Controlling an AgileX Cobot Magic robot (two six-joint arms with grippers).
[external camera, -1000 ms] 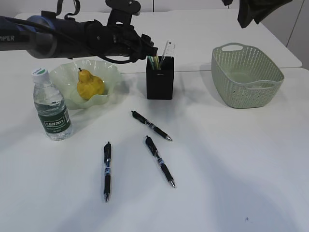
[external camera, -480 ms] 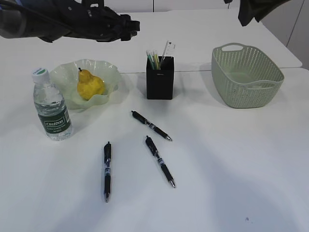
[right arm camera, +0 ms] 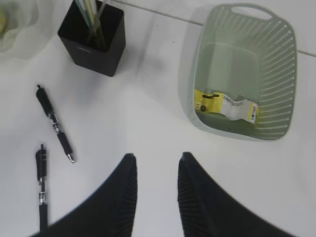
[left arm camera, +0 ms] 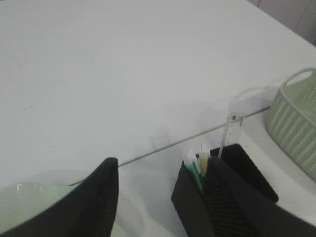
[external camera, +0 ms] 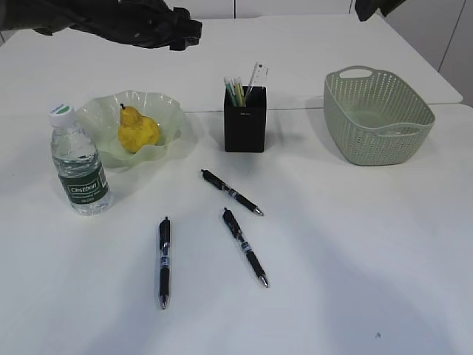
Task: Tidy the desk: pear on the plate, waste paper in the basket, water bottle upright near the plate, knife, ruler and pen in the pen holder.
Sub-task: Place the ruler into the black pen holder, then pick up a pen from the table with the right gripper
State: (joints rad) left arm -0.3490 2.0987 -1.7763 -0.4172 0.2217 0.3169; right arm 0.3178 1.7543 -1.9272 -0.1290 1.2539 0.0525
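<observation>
1. A large plain white worktop (external camera: pixel 355 296) is seen, with a seam running across it behind the objects
2. The pear (external camera: pixel 137 132) has been laid in the wavy pale green plate (external camera: pixel 96 111), and the water bottle (external camera: pixel 79 164) is stood upright just beside the plate, so both of those steps are judged done
3. The waste paper (right arm camera: pixel 227 104) is found lying on the floor of the basket (right arm camera: pixel 281 64), as the task asks
4. The ruler (external camera: pixel 256 76) is leaned upright in the black pen holder (external camera: pixel 244 127) among pale green items; no knife can be told apart with certainty
5. Three black pens (external camera: pixel 231 192) (external camera: pixel 244 245) (external camera: pixel 164 260) are left flat on the worktop in front of the holder, apart from one another; collecting them is judged to be the remaining work
6. The left tool (left arm camera: pixel 163 197) is held raised above the plate and holder, jaws parted, nothing between them
7. The right tool (right arm camera: pixel 155 195) is held high above the bare worktop near the basket, jaws moderately parted and empty
</observation>
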